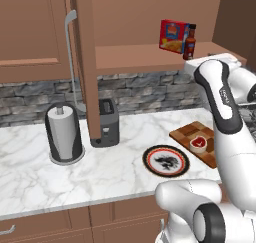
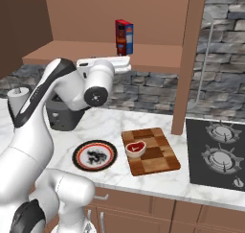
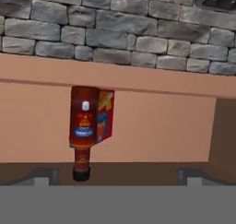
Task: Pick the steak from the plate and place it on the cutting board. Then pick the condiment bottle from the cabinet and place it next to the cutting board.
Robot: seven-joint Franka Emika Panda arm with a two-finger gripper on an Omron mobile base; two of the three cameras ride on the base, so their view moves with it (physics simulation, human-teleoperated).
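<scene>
The steak (image 1: 198, 143) (image 2: 135, 148) lies on the checkered cutting board (image 1: 187, 132) (image 2: 158, 162). Left of the board is the plate (image 1: 166, 160) (image 2: 94, 155), with nothing on it. On the shelf of the cabinet (image 1: 140, 57) (image 2: 72, 50) the dark red condiment bottle (image 1: 190, 42) (image 2: 121, 40) stands upright in front of a red and yellow box (image 1: 172, 36). The hand view is rolled over, so the bottle (image 3: 83, 126) appears cap-down there. My gripper (image 3: 117, 178) is open at shelf height, a short way in front of the bottle. Nothing is between its fingers.
The cabinet door stands open edge-on, its long silver handle (image 1: 68, 47) (image 2: 206, 64) hanging over the counter. A toaster (image 1: 107, 122) and a paper towel holder (image 1: 64, 134) sit at the left. A stove (image 2: 217, 150) lies right of the board.
</scene>
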